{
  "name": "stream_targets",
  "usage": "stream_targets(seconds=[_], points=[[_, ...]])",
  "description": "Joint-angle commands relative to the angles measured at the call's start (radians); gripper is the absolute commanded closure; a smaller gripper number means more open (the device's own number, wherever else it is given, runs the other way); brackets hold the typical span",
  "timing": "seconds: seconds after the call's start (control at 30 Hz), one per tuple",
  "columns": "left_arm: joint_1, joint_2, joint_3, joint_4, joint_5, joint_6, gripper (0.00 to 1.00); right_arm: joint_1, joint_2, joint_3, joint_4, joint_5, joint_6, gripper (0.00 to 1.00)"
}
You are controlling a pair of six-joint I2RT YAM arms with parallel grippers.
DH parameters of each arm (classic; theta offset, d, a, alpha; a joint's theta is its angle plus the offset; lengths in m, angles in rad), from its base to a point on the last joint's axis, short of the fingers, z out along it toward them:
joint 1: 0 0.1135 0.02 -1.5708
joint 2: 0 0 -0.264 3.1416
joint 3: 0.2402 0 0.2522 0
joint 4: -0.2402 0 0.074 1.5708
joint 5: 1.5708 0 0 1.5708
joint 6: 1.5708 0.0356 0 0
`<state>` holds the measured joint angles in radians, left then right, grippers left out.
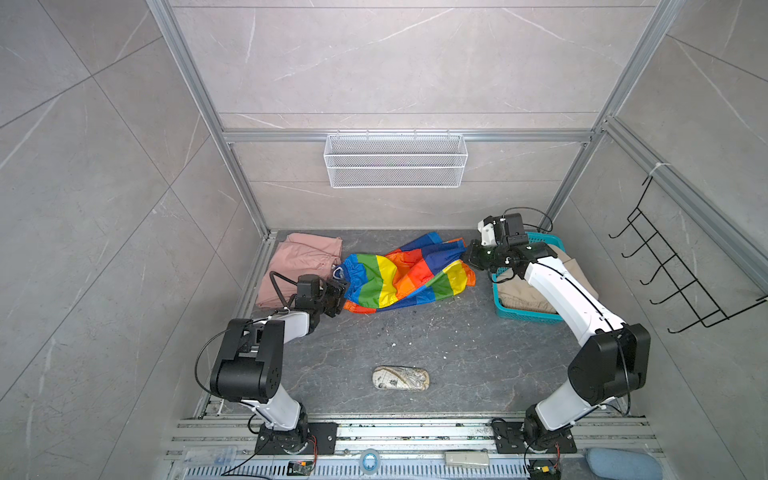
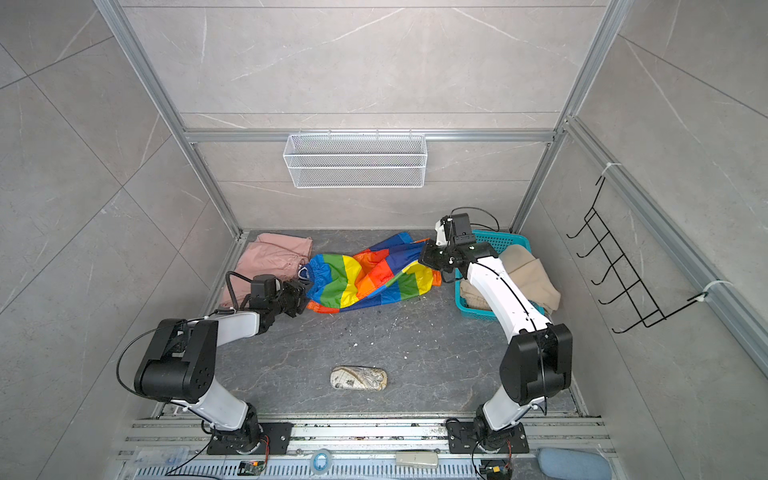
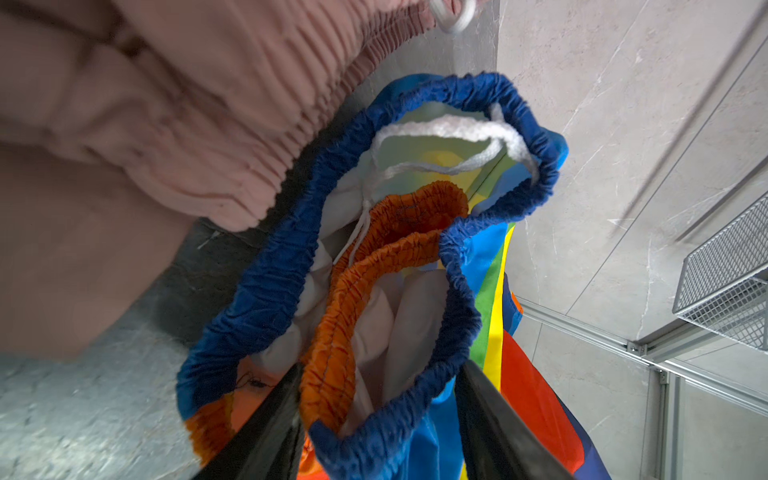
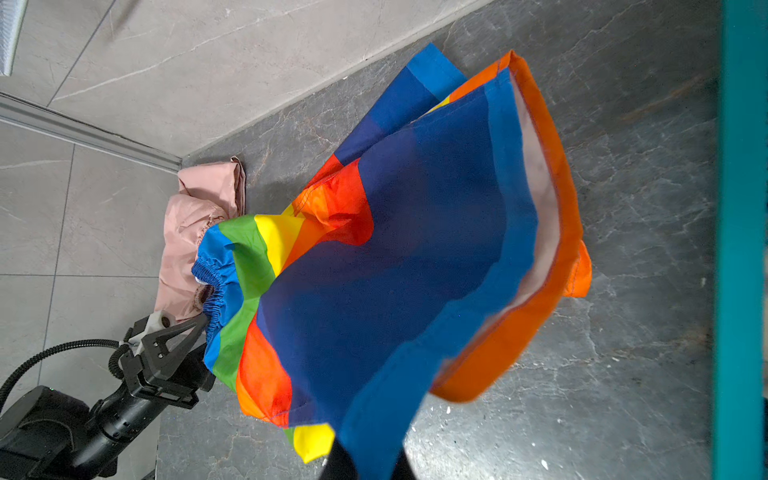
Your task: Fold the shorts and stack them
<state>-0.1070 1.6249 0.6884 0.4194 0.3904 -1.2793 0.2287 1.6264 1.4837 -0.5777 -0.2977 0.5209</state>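
The rainbow-striped shorts (image 1: 399, 278) (image 2: 365, 278) stretch across the back of the floor between both grippers. My right gripper (image 1: 467, 255) (image 4: 370, 457) is shut on the blue hem of one leg (image 4: 395, 395), holding it off the floor. My left gripper (image 1: 338, 295) (image 3: 380, 365) is open. Its fingers stand on either side of the bunched blue and orange waistband (image 3: 332, 374), which is not squeezed. The dusty pink shorts (image 1: 291, 266) (image 3: 124, 145) lie folded in the back left corner, just left of the waistband. The beige shorts (image 1: 577, 274) (image 2: 532, 274) lie in the teal basket (image 1: 523, 311), partly hidden by my right arm.
A small patterned pouch (image 1: 401, 378) lies on the floor near the front middle. A white wire basket (image 1: 395, 160) hangs on the back wall. A black hook rack (image 1: 685, 270) hangs on the right wall. Aluminium frame posts stand at the corners.
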Motion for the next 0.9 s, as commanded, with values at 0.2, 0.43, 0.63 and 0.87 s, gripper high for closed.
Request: stream_targets(seconds=[0.2, 0.43, 0.63, 0.87], points=[[-0.02, 0.053, 0.004, 0.11, -0.052, 0.02, 0.59, -0.003, -0.023, 0.005, 0.029, -0.013, 0.011, 1.0], [-0.02, 0.029, 0.017, 0.125, -0.055, 0.014, 1.0, -0.005, -0.03, 0.0, 0.032, -0.01, 0.014, 1.0], [-0.019, -0.085, 0.22, -0.186, -0.048, 0.14, 1.0, -0.054, -0.036, 0.044, 0.029, -0.062, 0.033, 1.0], [0.003, -0.143, 0.467, -0.37, -0.022, 0.2, 1.0, -0.133, -0.026, 0.181, -0.003, -0.101, 0.05, 1.0]])
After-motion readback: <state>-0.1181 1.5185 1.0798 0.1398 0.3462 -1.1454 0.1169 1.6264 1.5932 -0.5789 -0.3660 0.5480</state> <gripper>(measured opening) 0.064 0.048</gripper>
